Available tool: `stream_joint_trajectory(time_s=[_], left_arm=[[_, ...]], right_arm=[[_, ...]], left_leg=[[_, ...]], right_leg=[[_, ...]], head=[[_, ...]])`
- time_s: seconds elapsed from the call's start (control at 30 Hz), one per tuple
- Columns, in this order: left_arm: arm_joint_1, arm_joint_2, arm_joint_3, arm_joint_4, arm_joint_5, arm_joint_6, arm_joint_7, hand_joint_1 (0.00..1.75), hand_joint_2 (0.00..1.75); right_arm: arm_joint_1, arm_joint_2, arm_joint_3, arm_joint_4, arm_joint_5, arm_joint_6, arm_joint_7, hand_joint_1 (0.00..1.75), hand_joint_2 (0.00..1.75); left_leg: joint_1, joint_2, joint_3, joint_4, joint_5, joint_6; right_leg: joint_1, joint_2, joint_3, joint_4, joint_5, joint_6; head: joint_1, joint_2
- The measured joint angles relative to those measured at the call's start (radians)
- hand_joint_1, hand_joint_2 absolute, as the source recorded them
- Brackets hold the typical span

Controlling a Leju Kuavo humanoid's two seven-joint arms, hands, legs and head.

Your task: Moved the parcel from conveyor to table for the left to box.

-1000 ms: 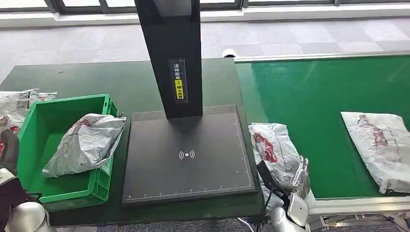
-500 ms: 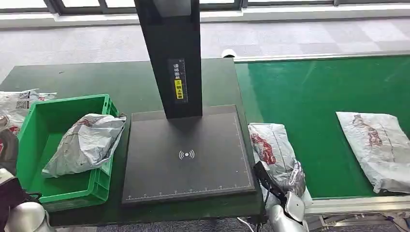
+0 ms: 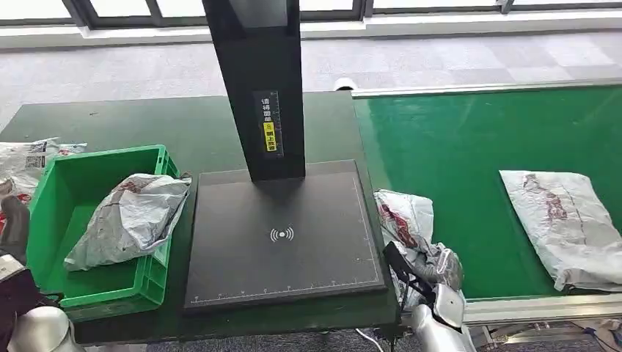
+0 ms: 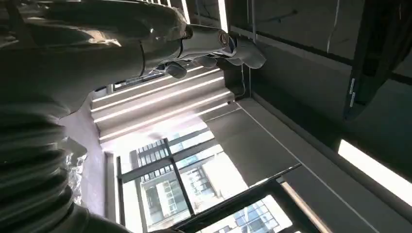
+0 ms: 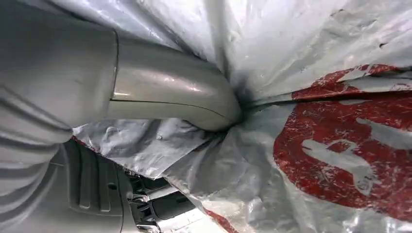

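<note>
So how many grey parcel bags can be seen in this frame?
4. One lies in the green bin, parcel; one at the table's far left edge; one gripped by the right hand at the conveyor's edge; one further right on the belt. Others may be hidden.

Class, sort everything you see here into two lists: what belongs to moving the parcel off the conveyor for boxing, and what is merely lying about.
Part of the job:
gripped parcel
right hand holding it
conveyor
table
green box

Lying about:
second conveyor parcel
parcel in the box
parcels behind the box
black scanner stand
</note>
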Motion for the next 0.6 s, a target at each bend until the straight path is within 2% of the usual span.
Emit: stream_joint_trajectory(time_s=[0.47, 0.6], left_arm=[[0.0, 0.0, 0.0, 0.0, 0.0, 0.0, 0.0, 0.0, 1.75], [0.0, 0.0, 0.0, 0.0, -0.002, 0.0, 0.003, 0.0, 1.75]], right_arm=[[-0.002, 0.0, 0.007, 0.0, -0.009, -0.007, -0.003, 1.75, 1.75], [0.003, 0.001, 0.008, -0.004, -0.044, -0.062, -0.039, 1.75, 1.75]], left_leg=[[0.0, -0.001, 0.002, 0.0, 0.0, 0.0], [0.0, -0.001, 0.001, 0.0, 0.0, 0.0]], right_leg=[[0.0, -0.001, 0.0, 0.0, 0.0, 0.0], [0.0, -0.001, 0.0, 0.0, 0.0, 0.0]], head=[[0.0, 0.0], [0.0, 0.0]])
